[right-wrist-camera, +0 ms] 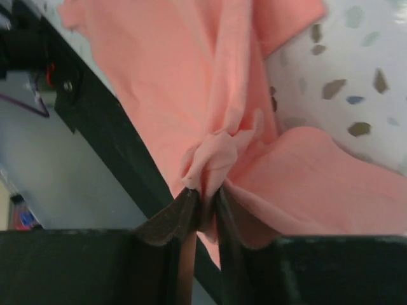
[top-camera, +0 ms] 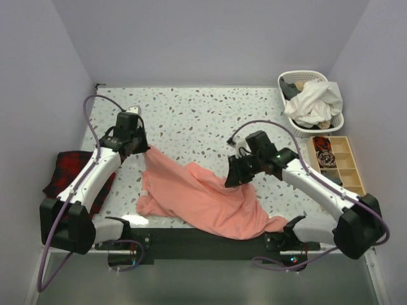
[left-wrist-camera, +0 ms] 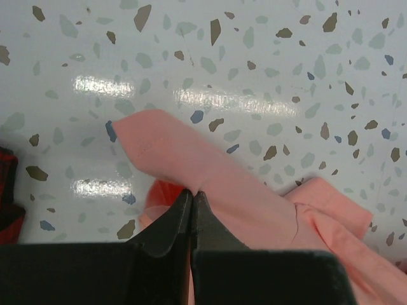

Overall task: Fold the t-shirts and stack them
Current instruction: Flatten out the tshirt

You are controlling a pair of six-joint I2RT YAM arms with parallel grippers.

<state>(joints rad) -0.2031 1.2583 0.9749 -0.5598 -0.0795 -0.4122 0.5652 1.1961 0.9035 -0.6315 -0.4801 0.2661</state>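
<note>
Pinching the salmon-pink t-shirt [top-camera: 197, 200] at two spots: left end effector [top-camera: 141, 150] clamped tight on a far-left corner, right end effector [top-camera: 234, 176] nipped closed on a bunched wad further right. Shirt lies crumpled near-centre on the desk [top-camera: 191, 114], long axis diagonal from far left to near right, bulk on the near side of both grips, near hem over the front edge. Next move probably opening the right end effector to regrip it.

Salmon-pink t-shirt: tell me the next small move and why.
Probably open the right fingers to take a new grip on the t-shirt: the left fingers and right fingers each pinch it, and it lies crumpled between them on the table.
</note>
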